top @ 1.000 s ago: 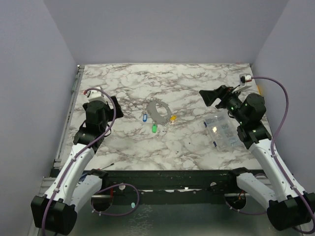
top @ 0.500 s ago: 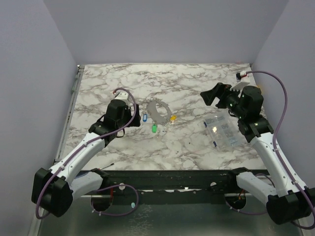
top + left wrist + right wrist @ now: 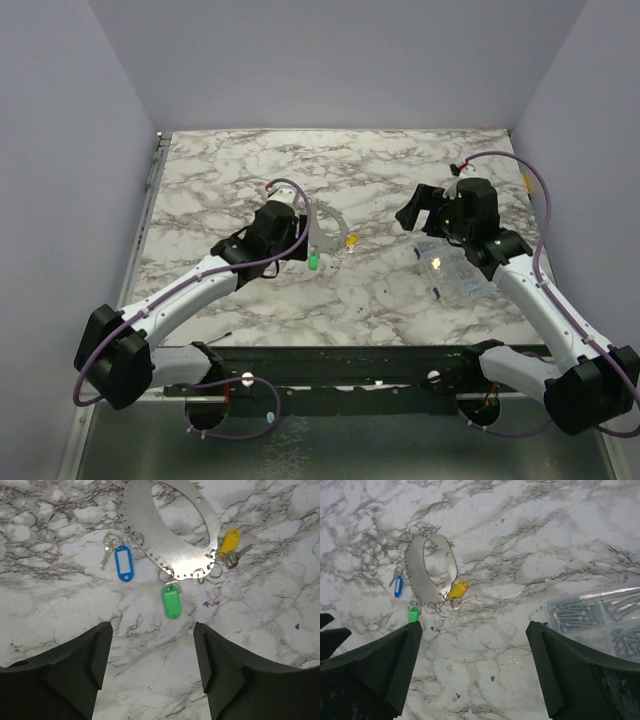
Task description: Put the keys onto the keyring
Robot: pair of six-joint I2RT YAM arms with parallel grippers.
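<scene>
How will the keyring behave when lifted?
Likely stiff: the keyring looks like flat sheet metal. It lies flat on the table, so it may slide rather than lift. The small rings along its rim would probably dangle and swing.

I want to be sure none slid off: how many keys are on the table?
3, all by the ring in the left wrist view: the blue key at its left, the green key below it, the yellow key at its right. None looks hidden.
</scene>
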